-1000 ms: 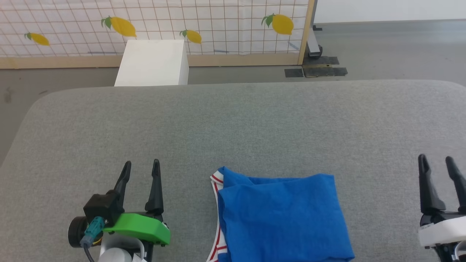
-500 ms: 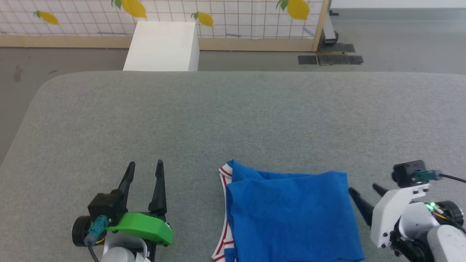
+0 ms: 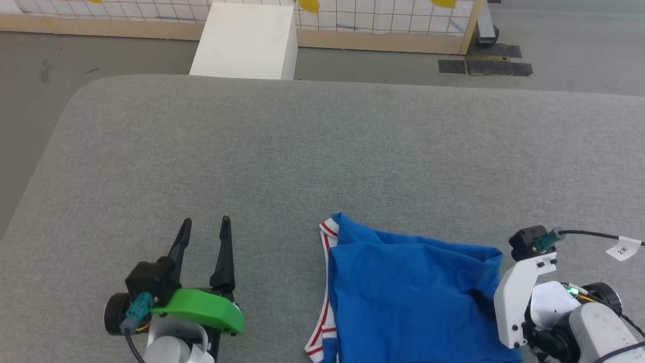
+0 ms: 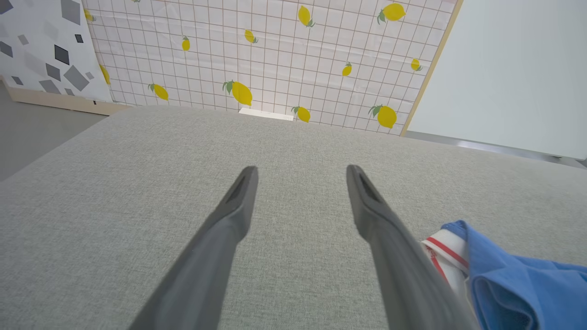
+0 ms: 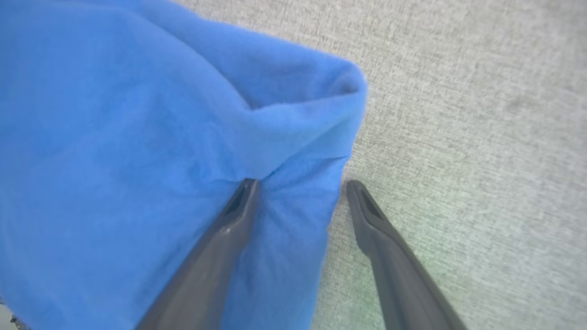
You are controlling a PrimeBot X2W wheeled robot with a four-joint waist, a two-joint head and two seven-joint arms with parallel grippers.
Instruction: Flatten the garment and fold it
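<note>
Garment (image 3: 403, 297) lies folded on grey table (image 3: 302, 151), near edge. Right gripper (image 5: 298, 185), jaws spread, straddles its right edge; left gripper (image 3: 204, 222), jaws spread, well left.

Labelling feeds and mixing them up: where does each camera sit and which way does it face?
Head view: on the head, facing forward and down at the grey table and garment; left gripper lower left, right forearm lower right.
Left wrist view: on that wrist, facing along its open fingers across the table toward the lemon-print screen.
Right wrist view: on that wrist, facing along the right gripper, open astride the garment's edge.
Shared: all three show the garment.
</note>
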